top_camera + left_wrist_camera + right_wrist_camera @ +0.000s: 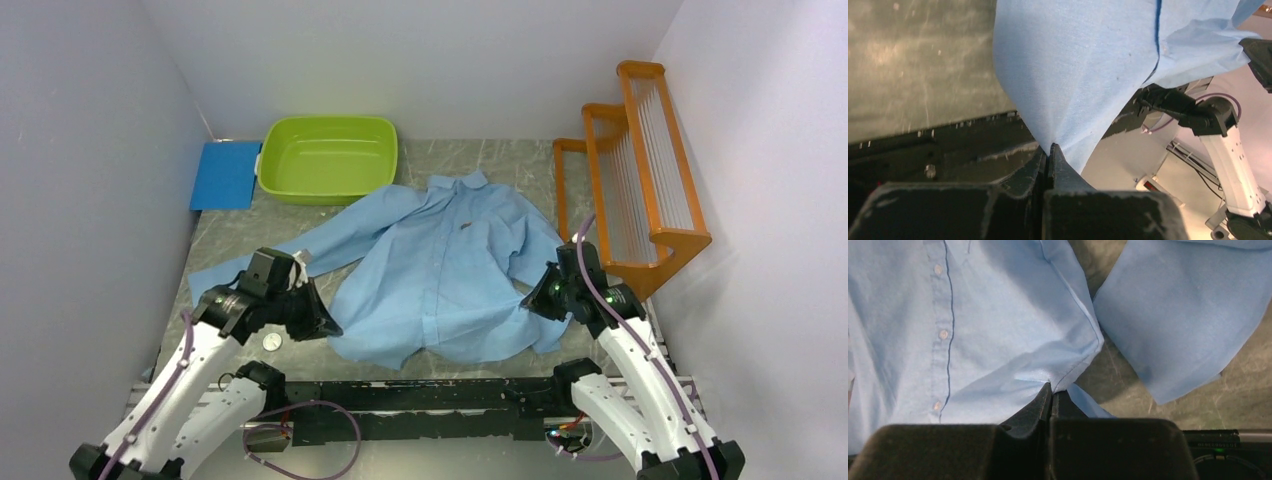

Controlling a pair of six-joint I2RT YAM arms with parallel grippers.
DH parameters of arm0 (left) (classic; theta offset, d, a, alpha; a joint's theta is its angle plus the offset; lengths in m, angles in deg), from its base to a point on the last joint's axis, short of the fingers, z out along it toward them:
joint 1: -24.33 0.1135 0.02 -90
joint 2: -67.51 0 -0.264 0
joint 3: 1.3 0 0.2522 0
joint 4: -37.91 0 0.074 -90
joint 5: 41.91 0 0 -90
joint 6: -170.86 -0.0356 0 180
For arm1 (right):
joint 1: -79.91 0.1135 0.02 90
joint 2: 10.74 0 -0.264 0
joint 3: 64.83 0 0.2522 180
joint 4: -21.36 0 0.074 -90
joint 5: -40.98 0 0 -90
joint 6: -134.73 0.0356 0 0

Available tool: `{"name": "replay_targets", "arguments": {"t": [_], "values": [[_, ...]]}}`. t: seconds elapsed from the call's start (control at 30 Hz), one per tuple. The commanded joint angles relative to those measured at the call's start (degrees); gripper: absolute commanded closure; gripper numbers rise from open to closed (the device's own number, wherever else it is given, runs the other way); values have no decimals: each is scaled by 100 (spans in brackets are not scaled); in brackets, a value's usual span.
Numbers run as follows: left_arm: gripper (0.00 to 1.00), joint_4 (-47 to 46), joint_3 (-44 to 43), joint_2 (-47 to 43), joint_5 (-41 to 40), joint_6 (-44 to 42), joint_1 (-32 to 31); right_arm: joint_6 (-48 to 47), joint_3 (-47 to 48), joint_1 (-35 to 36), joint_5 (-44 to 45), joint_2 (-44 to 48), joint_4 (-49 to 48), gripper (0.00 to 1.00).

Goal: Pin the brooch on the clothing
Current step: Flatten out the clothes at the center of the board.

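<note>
Shirt (440,260) lies collar toward the grey worktop (500,160) far edge; left claw (1049,150) and right claw (1052,390) clamp its near hem; white walls (420,60).

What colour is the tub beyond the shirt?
Lime green; the tub shows best in the top external view.

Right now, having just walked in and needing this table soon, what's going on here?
Two robot arms are working on a light blue shirt spread on the table. The left gripper is shut on the shirt's lower left hem corner. The right gripper is shut on the hem at the opposite side. A small brown object, possibly the brooch, lies untouched on the shirt's chest. Nothing is being pinned yet.
</note>
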Motion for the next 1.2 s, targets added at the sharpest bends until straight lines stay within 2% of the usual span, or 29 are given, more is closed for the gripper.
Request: {"name": "replay_targets", "arguments": {"t": [0.0, 0.13, 0.2, 0.27, 0.37, 0.4, 0.43, 0.57, 0.67, 0.87, 0.97, 1.17], "values": [[97, 2070, -624, -449, -137, 71, -10, 88, 339, 6, -258, 161, 768, 100], [97, 2617, -798, -620, 26, 81, -6, 128, 554, 6, -232, 366, 1303, 99], [88, 2770, -794, -679, 119, -75, -5, 93, 657, 6, -157, 531, 1577, 94], [63, 2963, -998, -722, -122, -253, -4, -84, 767, 9, -129, 689, 1675, 71], [25, 3168, -1586, -678, -805, -565, -5, -462, 977, 6, -21, 835, 1691, 31], [19, 3161, -1770, -607, -1108, -695, -7, -591, 1031, 11, -43, 841, 1608, 25], [15, 3104, -1916, -505, -1262, -857, -5, -739, 1067, 7, -172, 834, 1431, 23], [13, 2545, -2183, 215, -1386, -1350, -4, -1165, 899, 6, -1095, 418, 446, 22], [12, 1889, -2253, 968, -1338, -1745, -6, -1299, 695, 117, -1430, -372, -398, 22], [11, 124, -2438, 2492, -1668, -2147, 192, -1634, 1126, 1089, -335, -2047, -1244, 19], [12, -806, -2567, 3273, -1870, -2262, 409, -1805, 1472, 1291, 247, -2721, -1506, 18], [24, -1850, -3040, 4834, -2000, -2644, 891, -2117, 2006, 1316, 532, -3617, -2114, 17]]}}
